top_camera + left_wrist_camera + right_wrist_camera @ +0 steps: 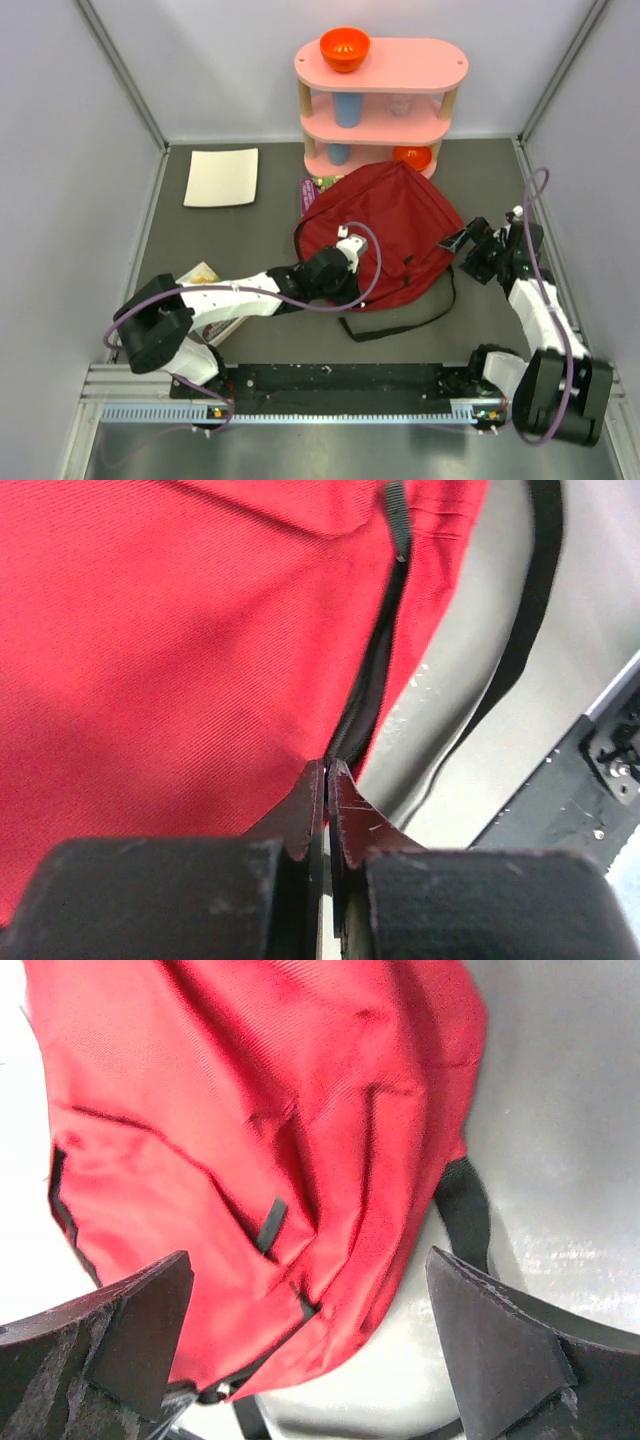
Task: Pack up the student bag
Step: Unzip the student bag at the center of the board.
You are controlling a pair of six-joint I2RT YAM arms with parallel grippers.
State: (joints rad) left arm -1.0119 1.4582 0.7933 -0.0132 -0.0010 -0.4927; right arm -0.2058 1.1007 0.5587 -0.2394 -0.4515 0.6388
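You're handling a limp, light bag [405, 212], best pinched at the zipper [375, 670] just ahead of the closed left claw [327, 770]; the right claw [308, 1260] is gaping.

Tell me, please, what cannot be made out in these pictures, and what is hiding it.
- Top view: a yellow packet lies mostly under the left arm; its kind is unreadable.
- Top view: a green-purple item is half covered by the student bag.
- Left wrist view: the left tool is shut at the bag's zipper; whether it pinches anything is hidden by its own fingers.
- All views: the bag's inside is not shown.
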